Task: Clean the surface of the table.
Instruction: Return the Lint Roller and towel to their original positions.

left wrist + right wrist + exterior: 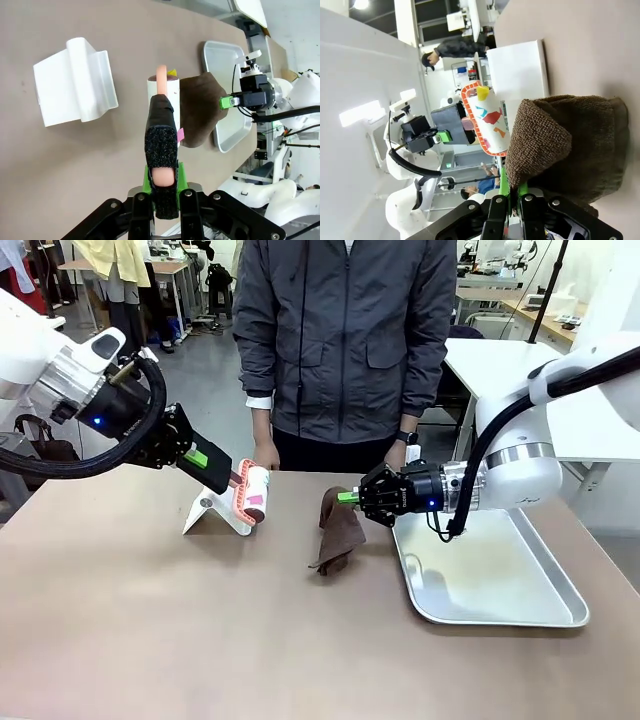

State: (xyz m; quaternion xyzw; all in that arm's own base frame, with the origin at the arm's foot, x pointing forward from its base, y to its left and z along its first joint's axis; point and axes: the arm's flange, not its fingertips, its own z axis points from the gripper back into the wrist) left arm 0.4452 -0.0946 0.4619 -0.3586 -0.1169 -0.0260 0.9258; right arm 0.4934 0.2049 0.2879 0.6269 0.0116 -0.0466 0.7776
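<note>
The brownish table [150, 640] spans the front view. My left gripper [228, 478] hovers over its far left part, shut on the salmon handle of a lint roller [254, 495] with a white, pink-marked roll. In the left wrist view, my left gripper [162, 150] clamps that handle, and the roller [162, 87] points out over the table [75, 165]. My right gripper [352, 497] is shut on the top of a brown cloth [338, 532] that hangs down onto the table. The cloth [565, 140] bunches below my right gripper [512, 185].
A white plastic roller stand [213, 514] sits on the table under the roller. A shiny metal tray [500, 575] lies at the right, below my right arm. A person stands at the far edge with both hands near the table. White tables stand behind.
</note>
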